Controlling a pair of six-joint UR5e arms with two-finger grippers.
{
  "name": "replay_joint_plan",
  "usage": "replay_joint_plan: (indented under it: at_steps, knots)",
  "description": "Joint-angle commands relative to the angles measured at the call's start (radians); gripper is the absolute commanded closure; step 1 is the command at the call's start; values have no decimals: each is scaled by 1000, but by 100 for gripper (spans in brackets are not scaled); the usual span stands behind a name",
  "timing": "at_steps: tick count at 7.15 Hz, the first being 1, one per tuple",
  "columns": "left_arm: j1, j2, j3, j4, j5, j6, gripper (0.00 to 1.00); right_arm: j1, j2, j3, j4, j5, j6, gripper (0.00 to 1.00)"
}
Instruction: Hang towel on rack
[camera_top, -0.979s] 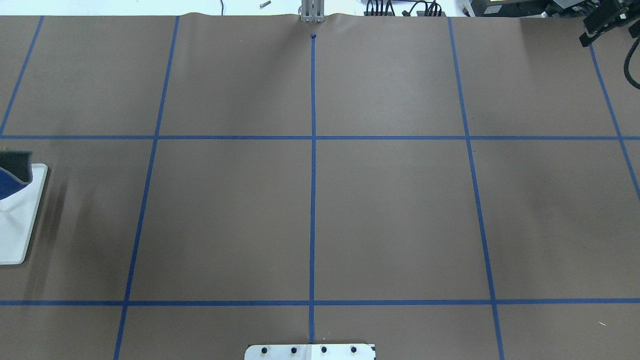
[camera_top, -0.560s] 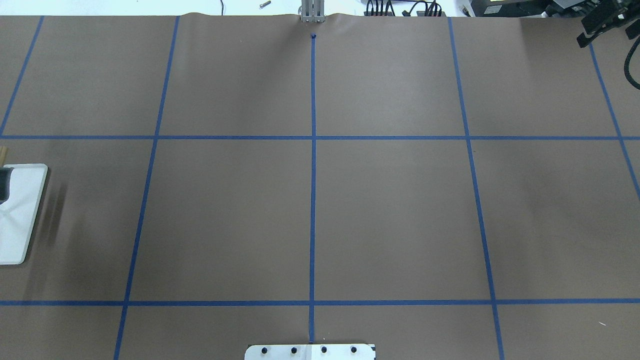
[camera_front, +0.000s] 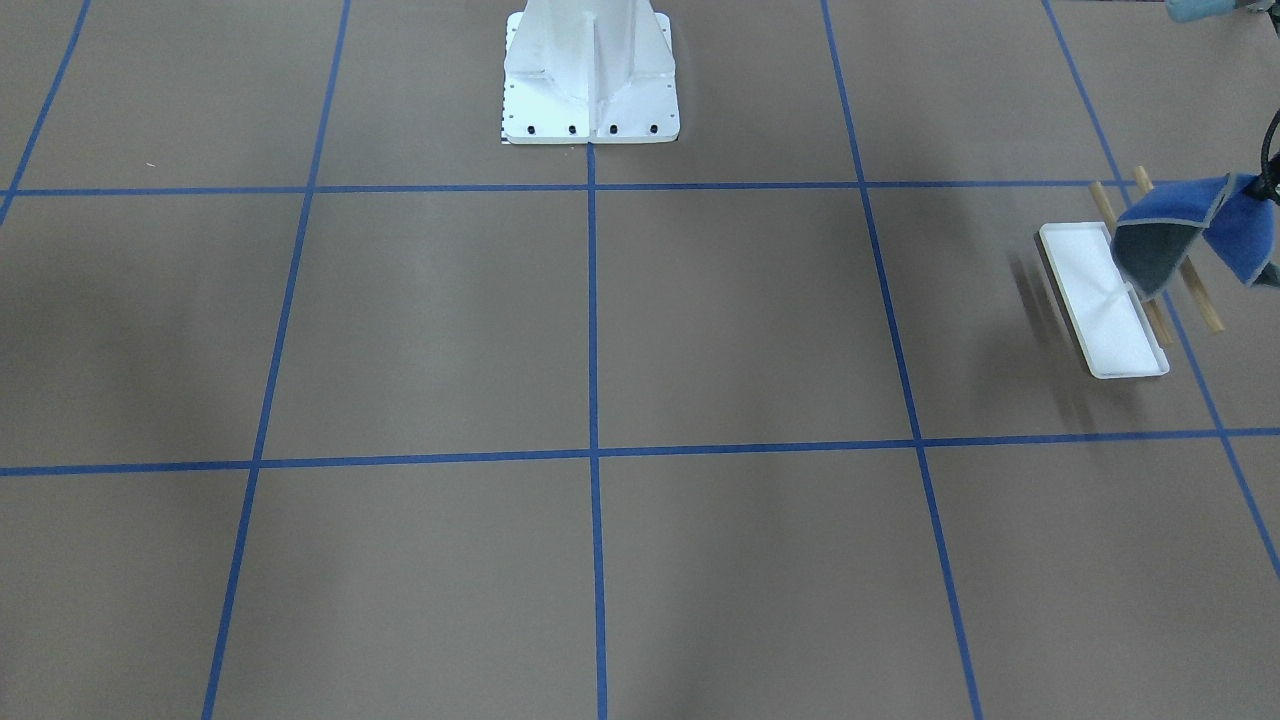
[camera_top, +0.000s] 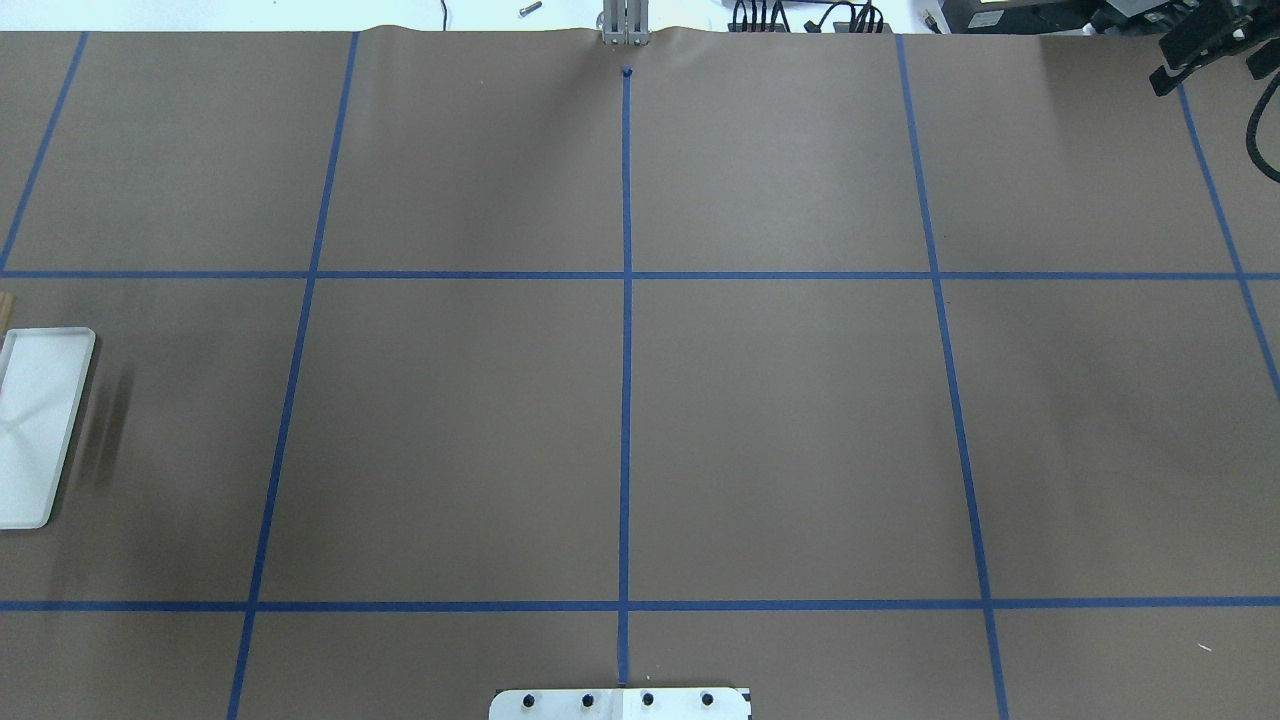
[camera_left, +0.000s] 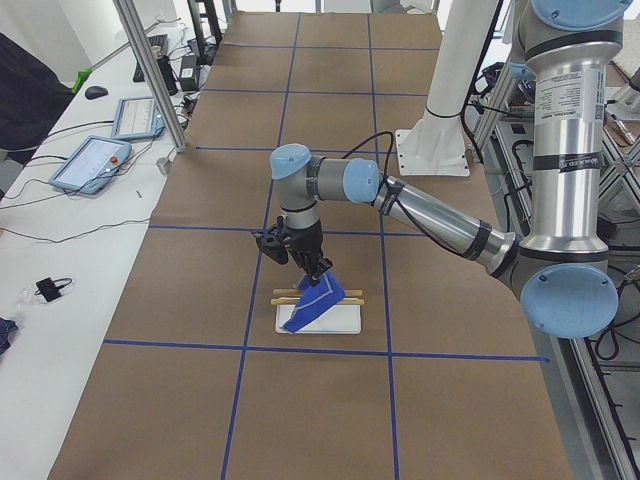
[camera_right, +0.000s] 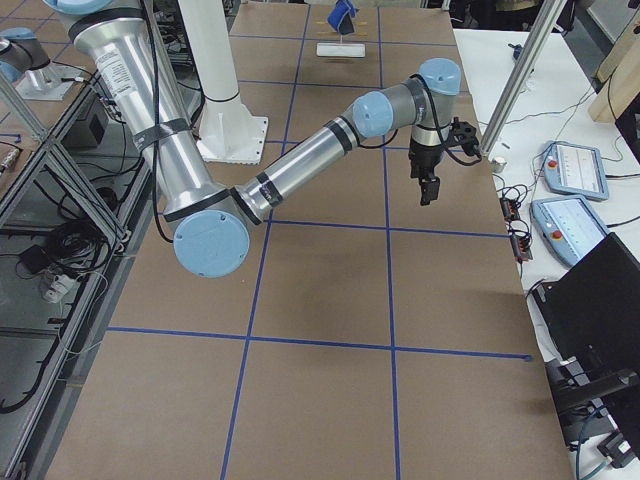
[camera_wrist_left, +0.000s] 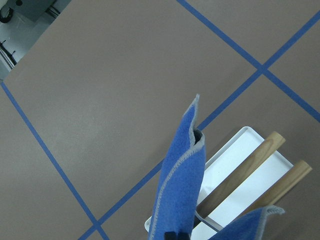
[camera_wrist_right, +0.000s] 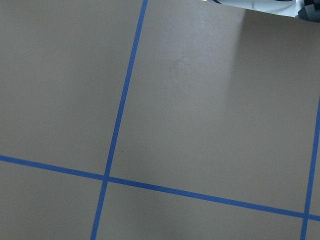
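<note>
I am reaching my left gripper (camera_left: 321, 272) down, pinching one towel (camera_front: 1180, 208) over one rack (camera_front: 1110, 322) with two rods (camera_wrist_left: 240, 172). I cannot tell if my right gripper (camera_right: 425, 192) is open.

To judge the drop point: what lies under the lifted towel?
Below the towel stands the rack: its white base and the ends of two wooden rods show. The towel covers the rods' middle parts.

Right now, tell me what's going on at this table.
The left gripper holds the blue towel pinched up in the air, hanging folded just above the rack, whose two wooden rods look mostly bare. Whether the cloth touches a rod I cannot tell, but it is not draped yet. The right gripper hangs over the brown table cover far from the rack, holding nothing.
</note>
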Motion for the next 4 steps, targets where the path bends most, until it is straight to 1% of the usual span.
replay_joint_plan:
  at_steps: [1, 2, 3, 4]
  knots:
    - [7, -7, 23, -10, -10, 0, 100, 0, 0, 4, 0, -1, 0, 0]
    - [11, -7, 24, -11, -10, 3, 60, 0, 0, 11, -5, -1, 0, 0]
    - [26, -7, 22, -31, -10, 1, 1, 0, 0, 19, -18, 1, 0, 0]
    - [28, -7, 22, -34, -10, 1, 1, -2, 0, 24, -29, 3, 0, 0]
